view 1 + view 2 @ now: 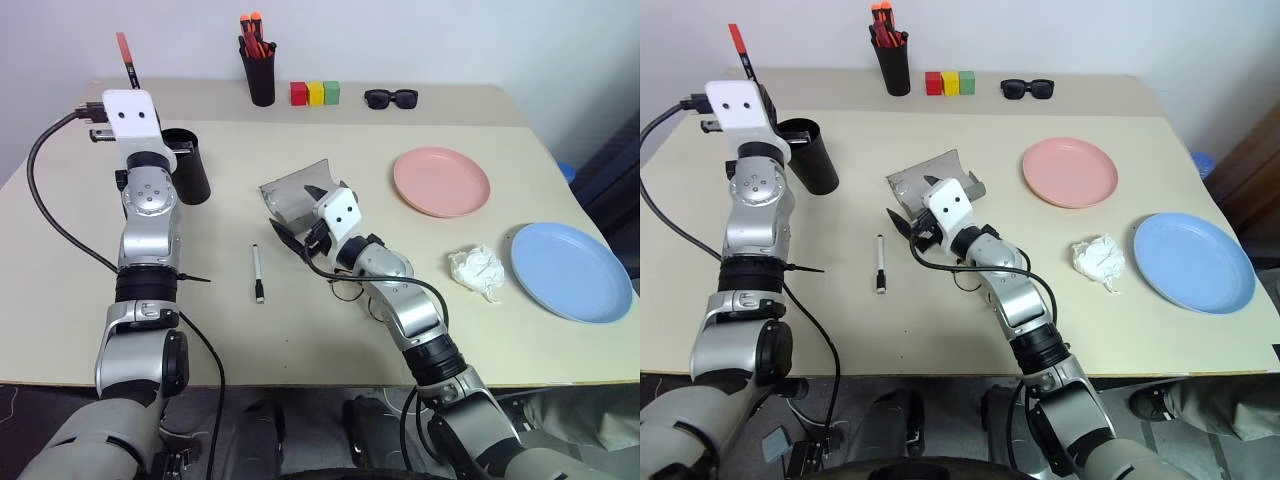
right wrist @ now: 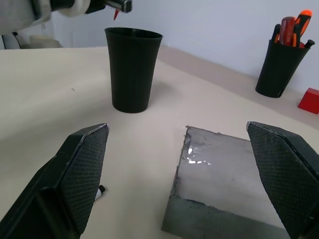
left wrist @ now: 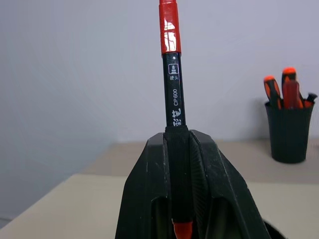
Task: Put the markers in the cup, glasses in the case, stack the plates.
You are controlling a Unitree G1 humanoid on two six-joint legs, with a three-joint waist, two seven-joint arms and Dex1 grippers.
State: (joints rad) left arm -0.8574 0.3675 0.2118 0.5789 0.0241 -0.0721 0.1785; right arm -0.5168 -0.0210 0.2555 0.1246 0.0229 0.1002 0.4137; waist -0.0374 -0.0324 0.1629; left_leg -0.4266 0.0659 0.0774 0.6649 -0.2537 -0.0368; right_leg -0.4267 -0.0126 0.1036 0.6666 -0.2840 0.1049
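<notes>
Progress check, nothing's actually finished yet. Nearest me, the glasses (image 1: 352, 292) are lying on the tabletop (image 1: 300, 340), half hidden under my right forearm, so they're not in the case. A bit further out and to the left, the white marker (image 1: 258, 273) is lying flat on the tabletop, untouched. My right tool (image 2: 182, 174) is spread wide, holding nothing, hovering right at the near edge of the grey case (image 1: 298, 192), which looks open and empty to me. To the right there's a crumpled paper wad (image 1: 476, 269), not my problem. The blue plate (image 1: 570, 270) and pink plate (image 1: 441, 181) are well apart, so no stacking done. Further back on the left, my left tool (image 3: 180, 164) is clamped on the black marker with red ends (image 3: 172, 74), held up above the cup (image 1: 188, 163), and from the right wrist view its lower tip looks poised over the rim. So I'd say marker one is about to drop in, then the second marker, glasses and plates are all left.
</notes>
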